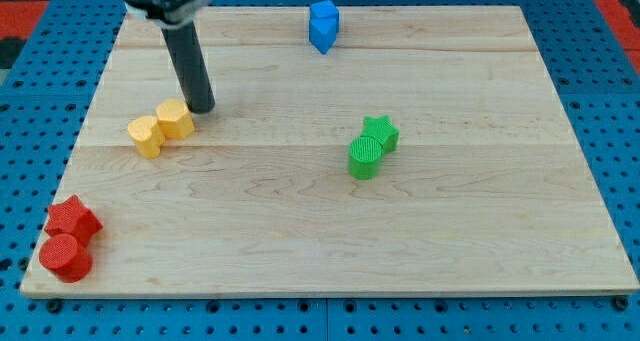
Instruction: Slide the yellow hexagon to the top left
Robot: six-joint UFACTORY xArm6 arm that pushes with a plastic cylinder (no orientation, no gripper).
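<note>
Two yellow blocks sit touching at the view's left middle. One, the yellow hexagon (175, 118), lies up and right of the other yellow block (146, 136), whose shape looks like a heart or rounded piece. My tip (203, 109) stands just right of the hexagon, slightly above it, very close or touching. The dark rod rises from it to the view's top left.
Two blue blocks (323, 25) sit stacked close at the top centre. A green star (381, 132) and a green cylinder (366, 156) touch right of centre. A red star (72, 219) and a red cylinder (66, 256) sit at the bottom left corner of the wooden board (480, 261).
</note>
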